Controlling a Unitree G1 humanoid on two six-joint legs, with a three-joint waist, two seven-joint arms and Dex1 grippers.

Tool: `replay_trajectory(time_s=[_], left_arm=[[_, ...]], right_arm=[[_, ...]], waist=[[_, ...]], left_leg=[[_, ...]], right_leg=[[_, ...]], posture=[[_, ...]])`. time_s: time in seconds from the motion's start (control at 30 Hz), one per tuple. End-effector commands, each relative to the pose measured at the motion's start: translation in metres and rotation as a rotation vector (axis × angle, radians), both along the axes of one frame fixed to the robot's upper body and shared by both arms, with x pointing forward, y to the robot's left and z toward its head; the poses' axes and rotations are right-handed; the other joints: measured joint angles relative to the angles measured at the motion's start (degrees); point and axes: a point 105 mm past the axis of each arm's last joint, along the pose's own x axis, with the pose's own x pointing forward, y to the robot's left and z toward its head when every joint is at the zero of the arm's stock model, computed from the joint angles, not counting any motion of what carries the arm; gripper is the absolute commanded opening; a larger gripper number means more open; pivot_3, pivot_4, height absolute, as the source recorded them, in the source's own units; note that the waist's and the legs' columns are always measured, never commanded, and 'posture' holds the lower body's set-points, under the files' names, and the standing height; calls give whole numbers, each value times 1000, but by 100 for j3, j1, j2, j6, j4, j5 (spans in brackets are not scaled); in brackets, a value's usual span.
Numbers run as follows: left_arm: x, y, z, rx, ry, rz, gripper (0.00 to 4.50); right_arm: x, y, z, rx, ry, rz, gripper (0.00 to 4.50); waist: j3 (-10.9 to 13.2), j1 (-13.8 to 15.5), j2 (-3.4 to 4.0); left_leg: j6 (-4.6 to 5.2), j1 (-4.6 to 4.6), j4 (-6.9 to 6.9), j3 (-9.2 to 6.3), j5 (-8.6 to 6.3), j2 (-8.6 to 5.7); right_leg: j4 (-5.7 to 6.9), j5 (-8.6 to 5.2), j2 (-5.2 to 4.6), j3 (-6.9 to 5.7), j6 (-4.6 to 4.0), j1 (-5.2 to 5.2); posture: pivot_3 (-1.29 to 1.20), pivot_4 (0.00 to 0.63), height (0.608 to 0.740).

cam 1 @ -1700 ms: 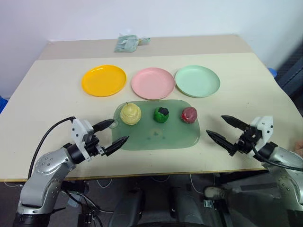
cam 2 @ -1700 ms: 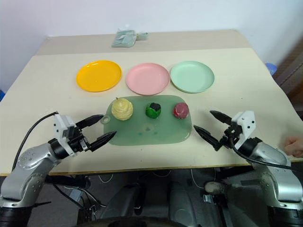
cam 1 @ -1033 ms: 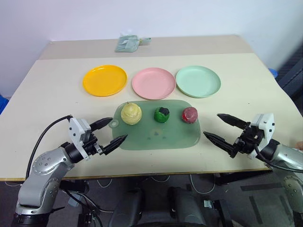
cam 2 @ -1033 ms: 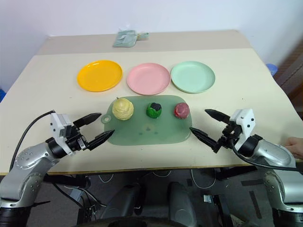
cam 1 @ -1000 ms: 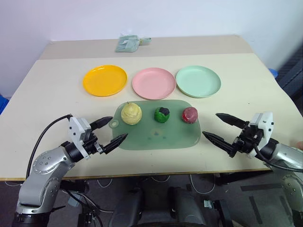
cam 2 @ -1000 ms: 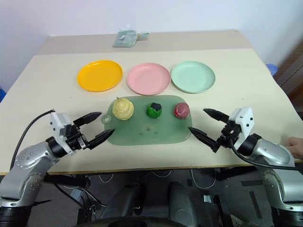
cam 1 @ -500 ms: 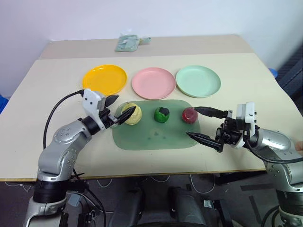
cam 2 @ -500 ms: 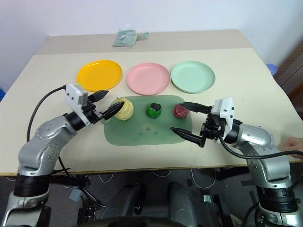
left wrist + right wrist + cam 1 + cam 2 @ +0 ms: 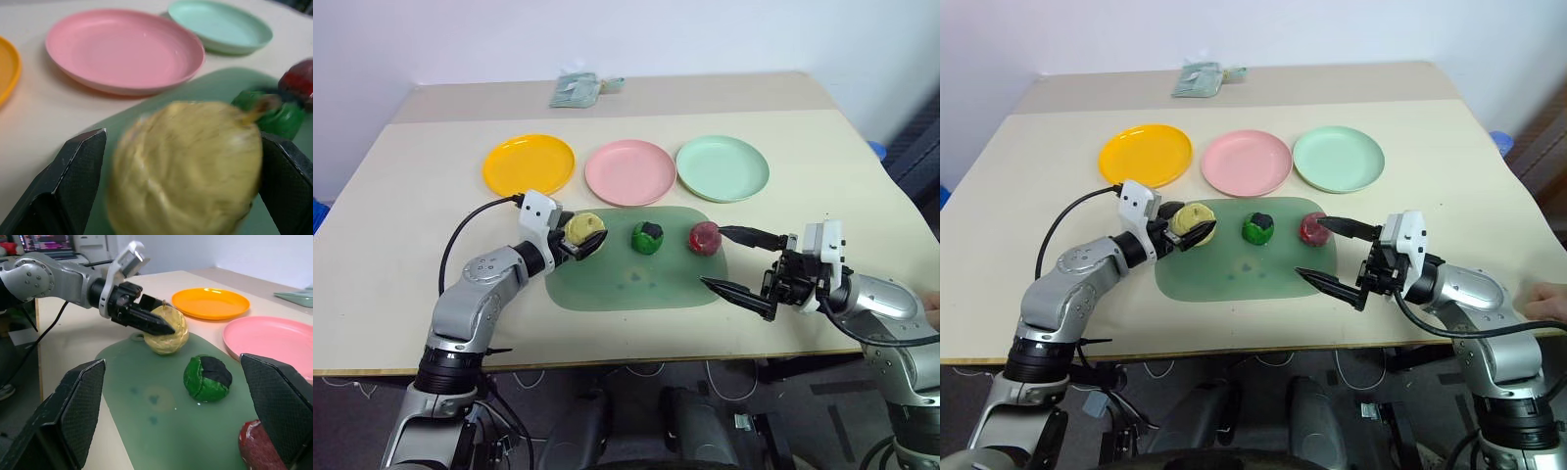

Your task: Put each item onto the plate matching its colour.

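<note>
On the translucent green mat (image 9: 636, 279) lie three items in a row: a pale yellow lumpy one (image 9: 582, 229), a green one with a dark patch (image 9: 647, 237) and a dark red one (image 9: 705, 237). Behind the mat stand the orange plate (image 9: 529, 165), the pink plate (image 9: 629, 172) and the mint green plate (image 9: 722, 167). My left gripper (image 9: 585, 228) is open with one finger on each side of the yellow item (image 9: 186, 166). My right gripper (image 9: 715, 257) is open at the mat's right edge, its upper finger close beside the red item.
A folded grey-green cloth (image 9: 578, 90) lies at the table's far edge. A person's hand (image 9: 1547, 302) rests at the table's right edge. Bare tabletop lies left and right of the mat.
My left gripper has travelled forward and to the right, from in front of the mat's tab to straddling the yellow item. My right gripper has come left to the mat's right edge.
</note>
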Motion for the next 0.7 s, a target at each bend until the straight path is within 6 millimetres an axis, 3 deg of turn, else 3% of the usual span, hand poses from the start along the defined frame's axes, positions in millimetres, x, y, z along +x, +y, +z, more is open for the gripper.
replay_trajectory(time_s=[0.03, 0.13, 0.27, 0.4, 0.63, 0.7], left_arm=[[3, 0, 0, 16, -9, -10, 4235], [4, -2, -2, 18, -8, -18, 3454], [8, 0, 4, 20, -40, 1, 3424], [26, 12, 23, 24, -146, 114, 3424], [75, 43, 72, -3, -247, 299, 3424], [87, 50, 85, -95, -268, 332, 3424]], right_arm=[[-5, -1, 14, -1, -77, -13, 4495], [-5, -2, 13, -1, -83, -29, 4500], [-5, -2, 15, 2, -90, -42, 4500], [-4, -2, 16, 1, -103, -54, 4500], [5, 0, 23, 8, -142, -77, 4500], [9, 3, 26, 21, -159, -84, 4500]], waist=[[0, 3, 0], [0, 6, 0], [-1, 11, 0], [0, 9, -1], [3, 7, -7], [3, 6, -7]], left_leg=[[0, 0, 1, 0, 0, 0], [0, 0, 3, 0, 0, 0], [0, 0, 4, 0, 0, -1], [0, 0, 4, 0, 0, -1], [-1, -2, 8, -1, 1, -2], [-1, -2, 6, 0, 1, -4]], right_leg=[[0, 0, 0, 0, 0, 0], [0, 0, 0, 1, 0, 1], [0, 0, -1, 1, 0, 2], [0, 1, -1, 1, 0, 2], [0, 6, 2, -7, 7, 1], [0, 6, 3, -8, 8, 1]], posture=[[0, 150, 740], [0, 150, 740], [0, 150, 740], [0, 150, 740], [0, 150, 740], [0, 150, 740]])
